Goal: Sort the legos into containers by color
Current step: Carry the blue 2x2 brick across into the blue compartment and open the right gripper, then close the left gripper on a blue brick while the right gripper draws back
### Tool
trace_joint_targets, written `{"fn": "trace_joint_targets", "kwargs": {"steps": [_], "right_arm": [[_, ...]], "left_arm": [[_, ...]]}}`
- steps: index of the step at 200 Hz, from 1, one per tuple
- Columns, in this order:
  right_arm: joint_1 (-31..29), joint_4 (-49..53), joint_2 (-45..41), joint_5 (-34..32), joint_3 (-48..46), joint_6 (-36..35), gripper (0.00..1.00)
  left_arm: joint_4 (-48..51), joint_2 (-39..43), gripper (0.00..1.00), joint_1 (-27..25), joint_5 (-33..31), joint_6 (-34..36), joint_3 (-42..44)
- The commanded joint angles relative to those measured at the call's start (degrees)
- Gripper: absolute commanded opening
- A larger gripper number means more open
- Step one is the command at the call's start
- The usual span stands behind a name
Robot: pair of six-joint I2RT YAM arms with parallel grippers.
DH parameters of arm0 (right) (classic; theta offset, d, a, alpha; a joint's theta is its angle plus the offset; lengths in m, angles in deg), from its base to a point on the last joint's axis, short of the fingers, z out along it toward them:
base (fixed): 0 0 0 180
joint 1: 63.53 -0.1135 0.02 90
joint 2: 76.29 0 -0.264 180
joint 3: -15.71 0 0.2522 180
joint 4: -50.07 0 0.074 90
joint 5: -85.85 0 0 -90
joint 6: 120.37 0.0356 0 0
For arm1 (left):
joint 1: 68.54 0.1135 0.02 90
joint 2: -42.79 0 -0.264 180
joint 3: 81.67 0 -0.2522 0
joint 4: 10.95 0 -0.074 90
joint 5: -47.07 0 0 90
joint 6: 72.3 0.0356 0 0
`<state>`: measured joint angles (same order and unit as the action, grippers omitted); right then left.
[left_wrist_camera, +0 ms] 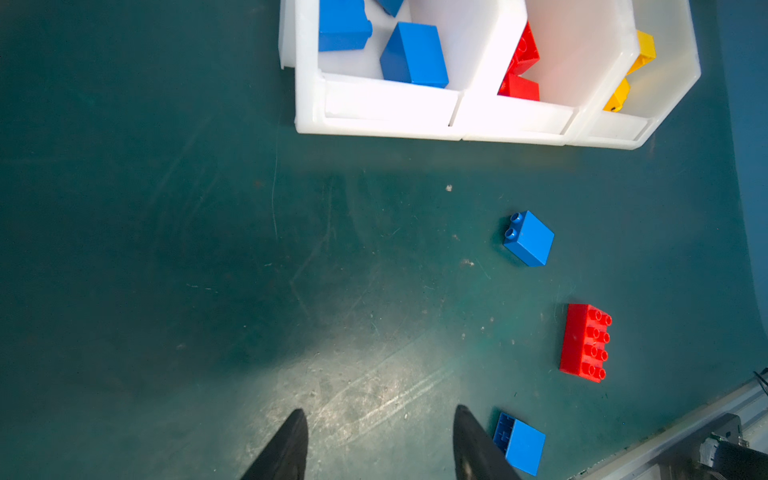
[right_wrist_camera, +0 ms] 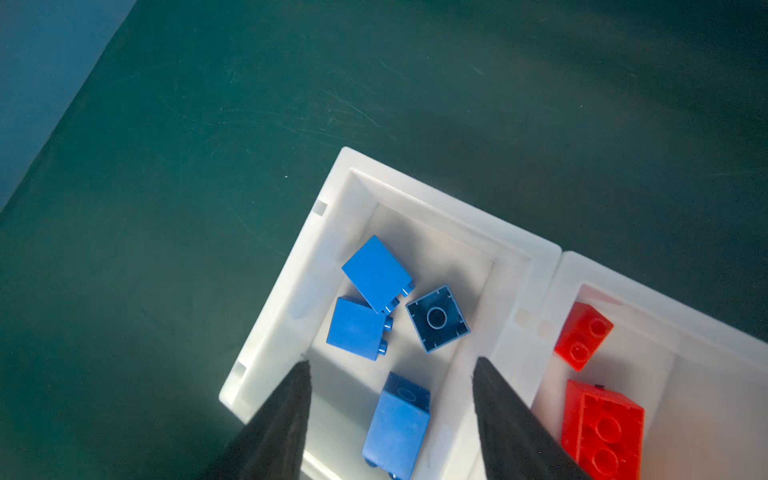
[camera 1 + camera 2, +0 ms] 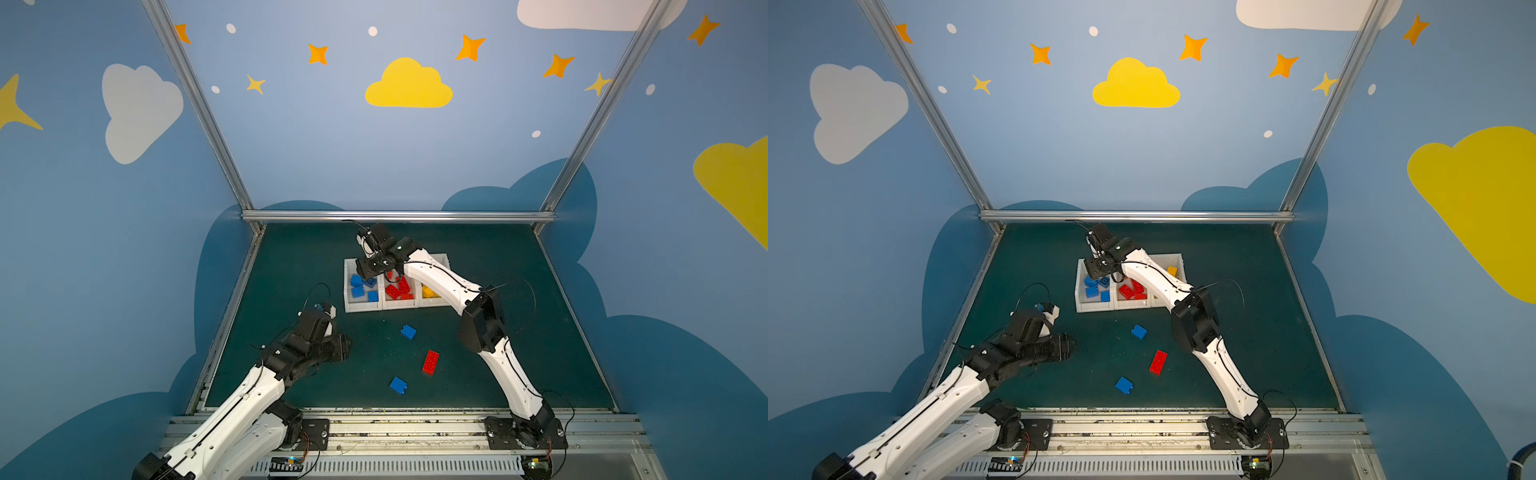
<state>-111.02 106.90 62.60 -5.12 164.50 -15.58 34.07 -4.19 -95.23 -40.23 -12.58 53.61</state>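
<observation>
**Aluminium rail [image 3: 395, 428] nearest, three legos loose beyond**

Closest to the lens, along the near edge: rail with both arm bases bolted on. Beyond it, scuffed dark green mat [image 3: 291, 270] across the cell floor.

Right arm [image 3: 503, 374]: reaching far and leftward over the bins. Right gripper [image 2: 392, 361]: above the left bin, fingers spread moderately, nothing clamped. One blurred blue brick [image 2: 397, 424] below the gap, inside that bin.

Left arm [image 3: 249, 395]: low over the near-left mat. Left gripper [image 1: 380, 411]: fingers parted, gap bare, holding nothing.

Row of three joined white bins [image 3: 361, 307] at far centre.
- Left bin [image 1: 386, 104]: four blue bricks.
- Middle bin [image 1: 515, 118]: red bricks [image 3: 398, 289].
- Right bin [image 1: 615, 129]: yellow bricks [image 3: 430, 292], partly hidden by the right arm in both top views.

Loose on the mat on the near side of the bins, well apart from one another:
- Red oblong brick [image 3: 430, 362], studs up.
- Blue square brick [image 3: 408, 331], on its side, between the red one and the bins.
- Second blue brick [image 3: 398, 385], on its side, nearest of the three, near the left gripper but not touching it.
</observation>
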Motion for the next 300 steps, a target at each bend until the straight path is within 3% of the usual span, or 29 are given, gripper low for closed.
{"fn": "trace_joint_targets", "kwargs": {"steps": [1,64,110,178,224,300], "right_arm": [[0.0,-0.4,-2.6,0.5,-0.9,0.8,0.62],[0.1,-0.8,-6.0,0.2,-4.2,1.8,0.63],[0.9,0.1,-16.0,-1.4,-12.7,2.7,0.63],[5.4,-0.5,-38.6,-6.6,-41.8,8.6,0.63],[9.5,-1.5,-54.1,-10.4,-63.1,16.3,0.63],[12.7,-1.8,-72.8,-16.0,-82.4,26.1,0.64]], "left_arm": [[0.8,0.0,0.57,-0.4,-0.6,-0.2,0.2],[0.5,-0.9,0.57,-2.9,-0.8,0.5,0.3],[-0.1,-4.2,0.58,-7.2,-1.8,2.1,-0.1],[-2.1,-14.0,0.60,-20.1,-5.0,4.3,-3.6],[-3.7,-23.7,0.61,-27.3,-3.1,6.6,-7.4],[-4.4,-37.6,0.64,-35.6,-0.9,7.3,-14.7]]}}
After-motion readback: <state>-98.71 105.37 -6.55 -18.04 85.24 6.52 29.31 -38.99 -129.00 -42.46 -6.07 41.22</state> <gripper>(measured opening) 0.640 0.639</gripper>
